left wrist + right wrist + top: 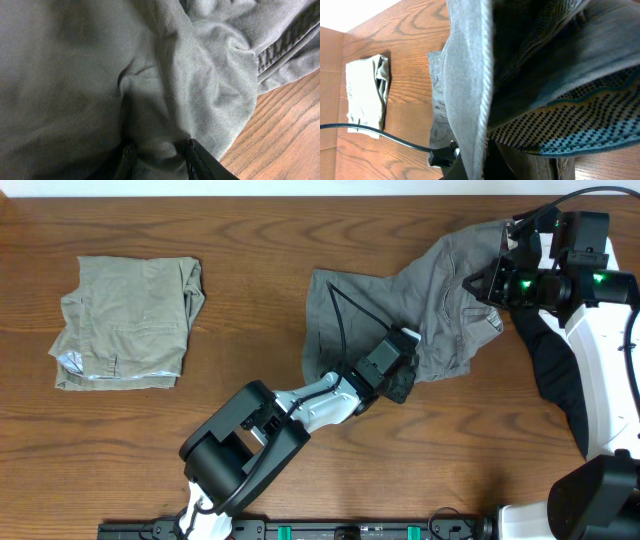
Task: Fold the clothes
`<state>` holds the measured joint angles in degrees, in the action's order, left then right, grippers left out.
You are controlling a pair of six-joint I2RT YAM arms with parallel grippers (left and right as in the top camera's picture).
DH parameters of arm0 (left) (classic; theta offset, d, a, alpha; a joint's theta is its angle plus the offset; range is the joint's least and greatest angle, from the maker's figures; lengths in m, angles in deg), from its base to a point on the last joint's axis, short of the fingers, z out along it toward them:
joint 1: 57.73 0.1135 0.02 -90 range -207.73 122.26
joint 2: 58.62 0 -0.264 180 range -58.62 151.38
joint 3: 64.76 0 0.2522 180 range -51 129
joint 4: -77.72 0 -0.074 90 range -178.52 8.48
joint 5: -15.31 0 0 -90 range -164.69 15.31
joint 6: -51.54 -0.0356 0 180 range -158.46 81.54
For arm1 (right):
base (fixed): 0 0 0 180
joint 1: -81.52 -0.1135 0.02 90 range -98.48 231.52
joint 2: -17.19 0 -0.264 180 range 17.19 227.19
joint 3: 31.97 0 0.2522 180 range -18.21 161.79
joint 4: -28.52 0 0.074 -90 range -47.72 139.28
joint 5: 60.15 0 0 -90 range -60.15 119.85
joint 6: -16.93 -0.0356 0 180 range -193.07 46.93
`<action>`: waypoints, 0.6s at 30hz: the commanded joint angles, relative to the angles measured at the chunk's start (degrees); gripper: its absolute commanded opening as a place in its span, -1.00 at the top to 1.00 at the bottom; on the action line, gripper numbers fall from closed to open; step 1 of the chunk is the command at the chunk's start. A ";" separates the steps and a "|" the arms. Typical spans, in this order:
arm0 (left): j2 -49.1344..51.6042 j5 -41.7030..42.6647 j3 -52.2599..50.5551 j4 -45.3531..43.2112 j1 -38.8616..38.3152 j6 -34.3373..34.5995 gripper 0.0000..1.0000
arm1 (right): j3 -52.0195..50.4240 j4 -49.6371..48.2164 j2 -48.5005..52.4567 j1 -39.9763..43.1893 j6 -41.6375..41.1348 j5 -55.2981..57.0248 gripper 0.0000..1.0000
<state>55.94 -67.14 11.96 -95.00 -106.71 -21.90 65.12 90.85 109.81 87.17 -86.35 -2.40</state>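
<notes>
The grey shorts [420, 300] lie spread and creased across the middle and right of the table. My left gripper [400, 375] is partly open at a fold of their lower edge; in the left wrist view the cloth [150, 90] bunches between the two fingers [157, 160]. My right gripper [497, 280] is shut on the waistband at the upper right and holds it lifted. The right wrist view shows the grey cloth [465, 85] hanging over the fingers [482, 160] and the speckled waistband lining [580, 120].
A folded khaki pair of shorts [125, 320] lies at the far left, also in the right wrist view [367, 90]. A black garment [555, 375] lies under the right arm by the right edge. A black cable [345, 320] crosses the grey cloth.
</notes>
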 commanded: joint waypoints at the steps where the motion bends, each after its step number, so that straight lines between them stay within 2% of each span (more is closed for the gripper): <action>1: -2.23 -0.63 0.44 2.05 0.76 -0.42 0.30 | 1.20 -0.07 0.00 -0.42 -0.87 -2.32 0.97; 6: -13.27 -11.13 0.44 11.56 4.76 -0.52 0.29 | 1.20 0.02 0.00 -0.42 -0.90 -2.29 0.97; 9: -18.49 -14.71 0.44 17.40 8.61 -1.05 0.29 | 1.20 0.11 0.00 -0.42 -0.92 -2.29 0.97; 15: -21.27 -14.21 0.39 22.77 19.56 -0.07 0.29 | 1.20 0.72 0.00 -0.42 -1.09 -1.05 0.97; 18: -20.44 -10.78 0.17 23.19 24.33 0.96 0.29 | 1.20 1.62 0.00 -0.48 -1.09 3.28 0.97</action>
<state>34.41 -79.49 12.14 -72.14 -85.55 -21.73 65.12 92.17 109.81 87.17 -86.68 -1.55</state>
